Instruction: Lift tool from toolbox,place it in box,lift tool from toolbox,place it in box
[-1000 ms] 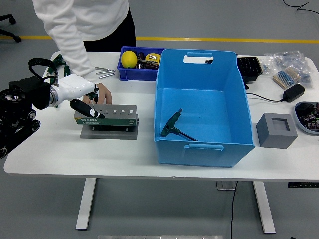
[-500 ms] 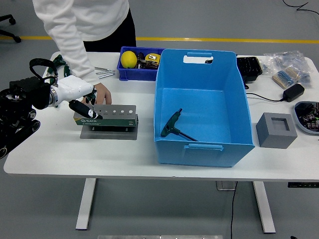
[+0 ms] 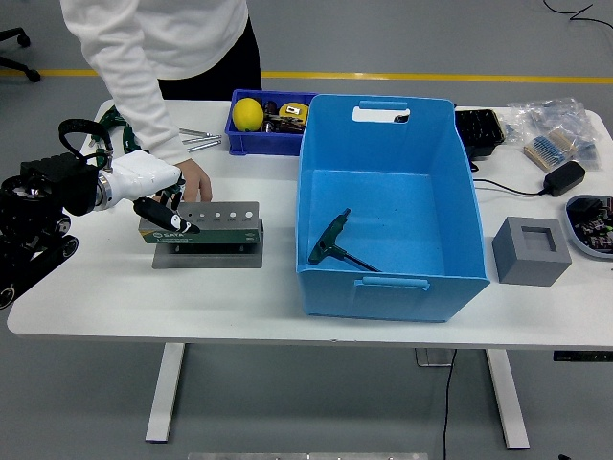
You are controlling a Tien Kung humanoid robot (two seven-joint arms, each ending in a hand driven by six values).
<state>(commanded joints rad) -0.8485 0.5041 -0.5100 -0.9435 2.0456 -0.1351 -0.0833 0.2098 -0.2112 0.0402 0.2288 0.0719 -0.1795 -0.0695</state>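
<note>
Left hand (image 3: 153, 187) fingers at toolbox (image 3: 206, 228) left end

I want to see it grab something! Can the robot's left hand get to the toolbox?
Probably yes. The left hand is already at the toolbox, at its left end. A person's hand rests just behind it, though, and may crowd it.

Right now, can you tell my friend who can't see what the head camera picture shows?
The robot's left hand reaches over the green tool holder on a white table, beside a person's hand. One T-handle tool already lies in the big blue box.
</note>
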